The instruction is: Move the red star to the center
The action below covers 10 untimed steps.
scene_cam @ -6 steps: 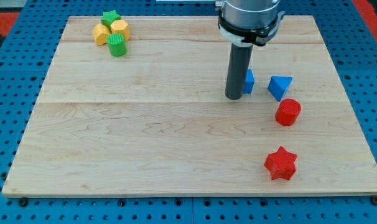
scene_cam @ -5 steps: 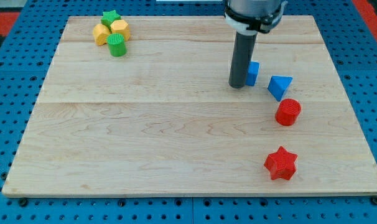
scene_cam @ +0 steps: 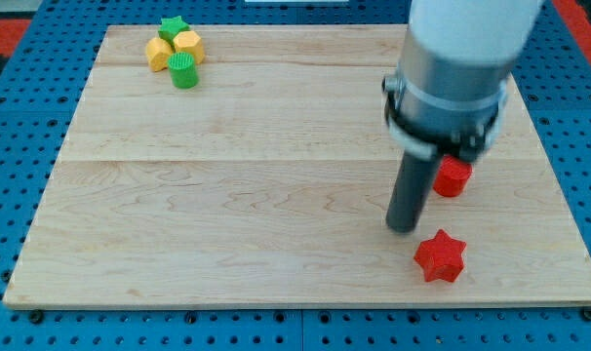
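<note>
The red star (scene_cam: 440,256) lies on the wooden board (scene_cam: 227,195) near the view's bottom right. My tip (scene_cam: 404,228) rests on the board just to the upper left of the star, a small gap apart from it. A red cylinder (scene_cam: 455,176) sits above the star, partly hidden behind the arm. The two blue blocks are hidden behind the arm.
A cluster at the view's top left holds a green star (scene_cam: 173,25), two yellow blocks (scene_cam: 187,43) (scene_cam: 158,55) and a green cylinder (scene_cam: 183,70). The board's bottom edge is close to the red star.
My tip has moved from beside the blue blocks toward the view's bottom and slightly right, to just upper left of the red star. The arm now covers the blue blocks. One blue block has moved slightly to the upper right.
</note>
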Available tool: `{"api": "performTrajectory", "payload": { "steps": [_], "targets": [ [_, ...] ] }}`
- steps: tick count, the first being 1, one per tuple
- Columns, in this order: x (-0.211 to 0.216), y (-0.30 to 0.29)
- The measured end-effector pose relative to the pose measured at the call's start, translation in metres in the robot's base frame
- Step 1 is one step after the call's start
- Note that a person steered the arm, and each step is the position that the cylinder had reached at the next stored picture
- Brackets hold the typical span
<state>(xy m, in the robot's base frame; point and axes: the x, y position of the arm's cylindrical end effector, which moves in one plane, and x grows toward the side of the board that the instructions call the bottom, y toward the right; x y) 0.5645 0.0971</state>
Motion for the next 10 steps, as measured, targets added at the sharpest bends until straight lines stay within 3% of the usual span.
{"api": "performTrajectory", "payload": {
  "steps": [2, 3, 4, 5, 6, 7, 10],
  "targets": [
    [0.052, 0.031],
    [0.005, 0.031],
    [0.013, 0.06],
    [0.012, 0.044],
    [0.011, 0.1],
    [0.024, 0.116],
    [0.033, 0.115]
  ]
}}
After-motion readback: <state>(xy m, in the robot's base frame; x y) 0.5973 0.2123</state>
